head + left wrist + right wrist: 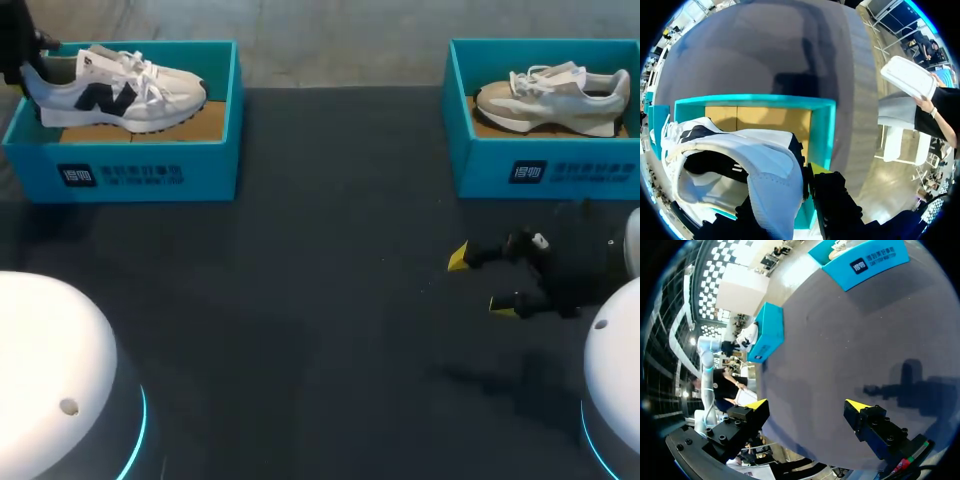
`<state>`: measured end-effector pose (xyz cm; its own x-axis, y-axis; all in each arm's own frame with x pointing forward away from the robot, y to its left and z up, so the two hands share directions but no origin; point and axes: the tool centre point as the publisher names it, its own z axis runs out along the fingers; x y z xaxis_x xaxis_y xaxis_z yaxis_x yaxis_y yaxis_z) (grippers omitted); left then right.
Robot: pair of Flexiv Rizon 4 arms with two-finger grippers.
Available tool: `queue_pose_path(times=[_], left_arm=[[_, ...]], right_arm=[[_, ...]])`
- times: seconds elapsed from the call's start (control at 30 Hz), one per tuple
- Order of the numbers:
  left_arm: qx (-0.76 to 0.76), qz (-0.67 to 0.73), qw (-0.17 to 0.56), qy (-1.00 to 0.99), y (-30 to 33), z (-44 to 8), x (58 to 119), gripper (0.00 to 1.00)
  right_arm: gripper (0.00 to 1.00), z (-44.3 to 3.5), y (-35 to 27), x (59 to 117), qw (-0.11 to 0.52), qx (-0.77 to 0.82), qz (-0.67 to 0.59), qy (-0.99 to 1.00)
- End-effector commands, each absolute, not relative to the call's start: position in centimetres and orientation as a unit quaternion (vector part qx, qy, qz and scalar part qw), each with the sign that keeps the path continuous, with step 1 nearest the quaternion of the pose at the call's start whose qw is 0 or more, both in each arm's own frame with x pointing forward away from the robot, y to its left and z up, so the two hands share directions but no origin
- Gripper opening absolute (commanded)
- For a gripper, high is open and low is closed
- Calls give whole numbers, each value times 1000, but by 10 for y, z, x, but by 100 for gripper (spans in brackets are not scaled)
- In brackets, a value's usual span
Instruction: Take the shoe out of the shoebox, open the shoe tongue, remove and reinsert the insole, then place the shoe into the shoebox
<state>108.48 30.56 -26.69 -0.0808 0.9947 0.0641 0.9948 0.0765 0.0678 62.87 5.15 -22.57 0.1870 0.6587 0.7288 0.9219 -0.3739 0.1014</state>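
Left box (pixel 120 175) sits far-left on the table (pixel 320 320), left shoe (pixel 120 95) just above it, left gripper (pixel 782 197) clamped on its heel. Right box (pixel 560 170) sits far-right with right shoe (pixel 550 100) inside. Right gripper (pixel 480 283) is just in front of it.

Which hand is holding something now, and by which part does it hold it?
The left hand grips the white shoe by its heel; the right hand is open and holds nothing.
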Motion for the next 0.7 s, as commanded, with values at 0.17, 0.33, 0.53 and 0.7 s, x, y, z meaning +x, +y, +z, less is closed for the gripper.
queue_pose_path(times=[0.17, 0.33, 0.53, 0.7], left_arm=[[-672, -47, 8, -739, 308, -280, 1103, 0], [-668, -49, 14, -742, 307, -288, 1112, 0], [-663, -48, 19, -747, 306, -304, 1122, 0], [-662, -43, 16, -748, 305, -313, 1131, 0]], right_arm=[[100, -224, 51, 625, 183, -749, -357, -528], [100, -224, 51, 625, 183, -749, -357, -528], [100, -224, 51, 625, 183, -749, -357, -528], [100, -224, 51, 625, 183, -749, -357, -528]])
